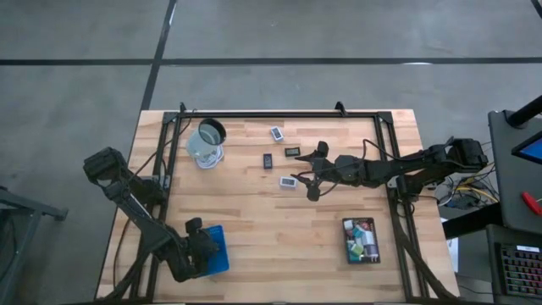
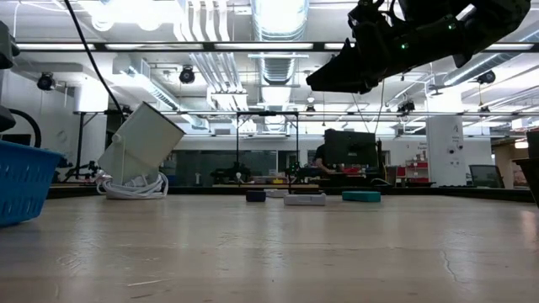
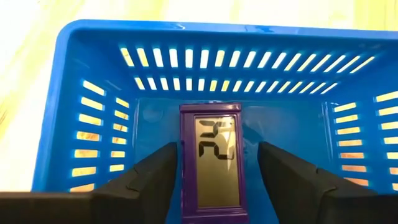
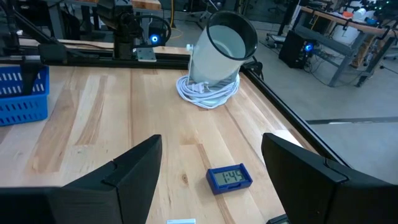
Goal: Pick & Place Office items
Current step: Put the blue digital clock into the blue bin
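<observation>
**Over the blue tray: left pincer apart around a purple clock**

Between the fingers of the left pincer [image 3: 217,180], the left wrist view shows a purple-framed clock [image 3: 210,163] standing lengthwise inside the blue tray [image 3: 93,74]. One finger lies right along the clock's edge, the other stands clear of it with tray floor showing in the gap, so the jaws are parted; whether the near finger still touches the clock cannot be told. The high view shows none of this: there the left pincer [image 1: 200,246] covers the blue tray [image 1: 218,250] at the tabletop's [image 1: 254,220] near left corner and hides what is inside.

Ahead of the right pincer [image 4: 211,168], its jaws wide apart and holding nothing, the right wrist view shows a small blue clock [image 4: 229,178] flat on the wood, with a tilted white cup [image 4: 222,53] on a coil of white cable farther off. The high view adds what that camera misses: the right pincer [image 1: 312,174] hangs over mid-tabletop, a white rectangle [image 1: 289,181] just beside it, two dark rectangles and another white one beyond it, and a black tray [image 1: 362,241] packed with coloured pieces on the near side of the table. The low view shows only that pincer's dark underside raised above the surface.
</observation>
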Available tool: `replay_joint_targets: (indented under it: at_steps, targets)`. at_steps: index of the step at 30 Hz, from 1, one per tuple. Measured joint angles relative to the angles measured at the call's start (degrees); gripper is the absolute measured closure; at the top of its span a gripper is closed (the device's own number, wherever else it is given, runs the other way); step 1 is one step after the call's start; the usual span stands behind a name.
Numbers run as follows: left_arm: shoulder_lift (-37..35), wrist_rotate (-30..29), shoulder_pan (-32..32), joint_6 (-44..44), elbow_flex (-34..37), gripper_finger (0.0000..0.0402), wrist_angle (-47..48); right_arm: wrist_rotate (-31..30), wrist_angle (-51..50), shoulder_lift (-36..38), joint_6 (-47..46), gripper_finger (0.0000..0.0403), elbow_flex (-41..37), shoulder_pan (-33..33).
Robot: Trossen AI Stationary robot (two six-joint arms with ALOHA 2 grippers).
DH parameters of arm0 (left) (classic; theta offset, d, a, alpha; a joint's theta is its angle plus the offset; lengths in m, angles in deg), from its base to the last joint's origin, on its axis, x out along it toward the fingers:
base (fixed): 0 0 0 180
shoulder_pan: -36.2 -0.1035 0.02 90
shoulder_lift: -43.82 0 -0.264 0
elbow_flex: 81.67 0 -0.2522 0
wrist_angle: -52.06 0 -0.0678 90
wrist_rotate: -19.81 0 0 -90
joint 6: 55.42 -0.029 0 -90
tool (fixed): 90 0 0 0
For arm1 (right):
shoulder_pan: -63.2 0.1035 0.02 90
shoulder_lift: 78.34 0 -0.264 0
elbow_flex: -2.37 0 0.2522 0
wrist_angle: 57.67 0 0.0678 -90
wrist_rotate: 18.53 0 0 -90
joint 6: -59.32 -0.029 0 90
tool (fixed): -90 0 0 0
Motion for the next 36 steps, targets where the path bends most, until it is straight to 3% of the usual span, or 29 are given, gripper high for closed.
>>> replay_joint_targets:
  at_steps: [15, 29, 36]
  targets:
    - [-0.7, 0.0, 0.0, -0.7, -0.6, 0.0172, 0.6, 0.0, 0.0, 0.0, 0.0, 0.0129, 0.0, 0.0]
    - [-5.5, -0.3, 0.0, -1.5, -3.4, 0.0172, 4.3, 0.0, 0.0, 0.0, 0.0, 0.0129, 0.0, 0.0]
    - [-8.9, -5.7, 0.0, -1.7, -6.4, 0.0172, 10.6, 0.0, 0.0, 0.0, 0.0, 0.0129, 0.0, 0.0]
